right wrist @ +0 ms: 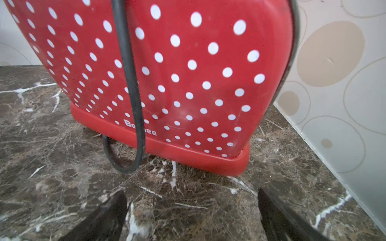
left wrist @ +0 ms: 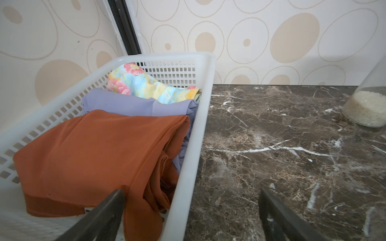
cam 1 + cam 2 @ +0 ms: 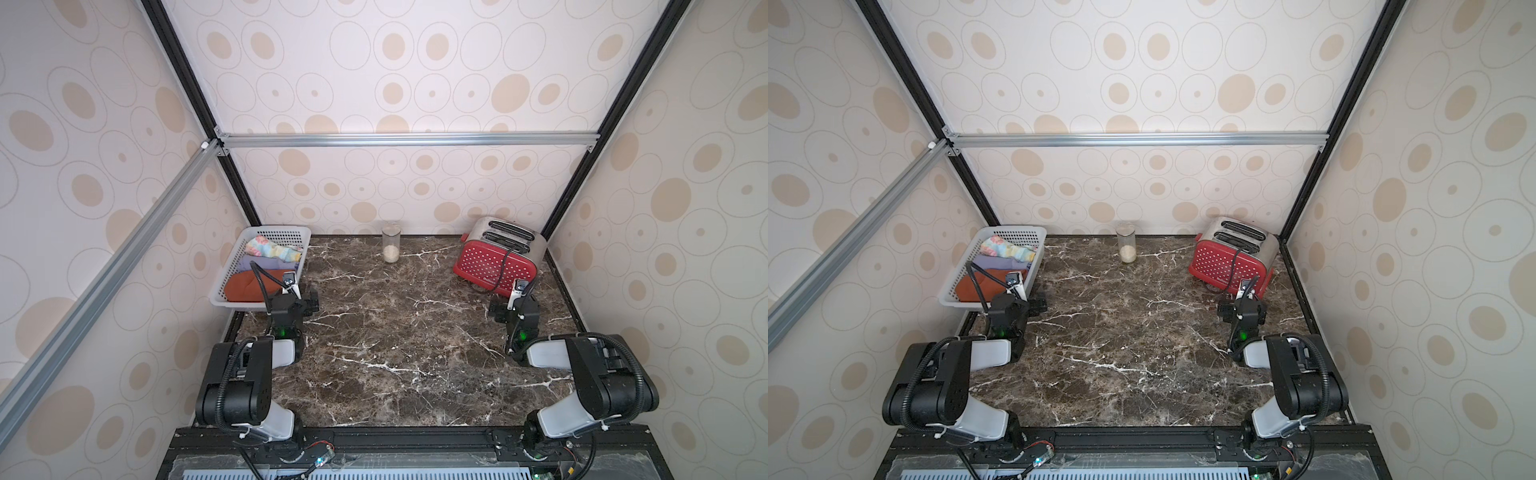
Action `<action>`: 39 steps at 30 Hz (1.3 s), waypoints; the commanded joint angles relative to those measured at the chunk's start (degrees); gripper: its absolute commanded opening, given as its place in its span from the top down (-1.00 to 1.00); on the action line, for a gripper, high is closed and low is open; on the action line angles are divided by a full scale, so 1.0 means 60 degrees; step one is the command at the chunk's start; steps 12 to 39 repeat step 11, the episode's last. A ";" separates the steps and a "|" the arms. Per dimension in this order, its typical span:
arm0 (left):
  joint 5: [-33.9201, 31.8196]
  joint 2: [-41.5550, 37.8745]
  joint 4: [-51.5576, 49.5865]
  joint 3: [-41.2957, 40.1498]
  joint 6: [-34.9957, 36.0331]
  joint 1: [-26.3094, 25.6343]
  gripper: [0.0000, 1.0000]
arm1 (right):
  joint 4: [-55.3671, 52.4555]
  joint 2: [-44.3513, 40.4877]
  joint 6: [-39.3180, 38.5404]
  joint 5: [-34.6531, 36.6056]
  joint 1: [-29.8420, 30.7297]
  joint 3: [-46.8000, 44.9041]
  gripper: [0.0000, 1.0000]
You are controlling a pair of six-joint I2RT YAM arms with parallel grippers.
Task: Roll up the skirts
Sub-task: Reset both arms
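1. The three skirts lie in a white basket (image 2: pixel 203 116) at the far left corner of the tabletop (image 3: pixel 395 353), none of them rolled.
2. The rust-orange skirt (image 2: pixel 94 150) is folded at the near end, the lavender skirt (image 2: pixel 129 104) lies partly under it in the middle, and the floral skirt (image 2: pixel 142 83) is bunched at the far end.
3. The left hand (image 2: pixel 191 195) is spread wide and holds nothing; it sits at the basket's near right corner, one finger in front of the rust-orange skirt, the other over the tabletop.
4. The right hand (image 1: pixel 192 195) is also wide apart and empty, low over the tabletop just in front of a red dotted toaster (image 1: pixel 177 73), whose black cord (image 1: pixel 129 73) hangs down its side.
5. A clear jar (image 3: pixel 390 247) with white grains stands by the back wall.
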 commanded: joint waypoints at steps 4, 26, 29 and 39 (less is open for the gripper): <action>0.0184 0.0308 -0.0520 -0.0053 0.0019 -0.0101 -0.98 | -0.0168 -0.0021 -0.0063 0.0126 0.0069 -0.0029 -1.00; 0.0189 0.0220 -0.0504 -0.0122 0.0018 -0.0094 -0.98 | -0.0218 -0.0025 -0.0060 0.0124 0.0063 -0.0028 -0.99; 0.0189 0.0220 -0.0504 -0.0122 0.0018 -0.0094 -0.98 | -0.0218 -0.0025 -0.0060 0.0124 0.0063 -0.0028 -0.99; 0.0189 0.0220 -0.0504 -0.0122 0.0018 -0.0094 -0.98 | -0.0218 -0.0025 -0.0060 0.0124 0.0063 -0.0028 -0.99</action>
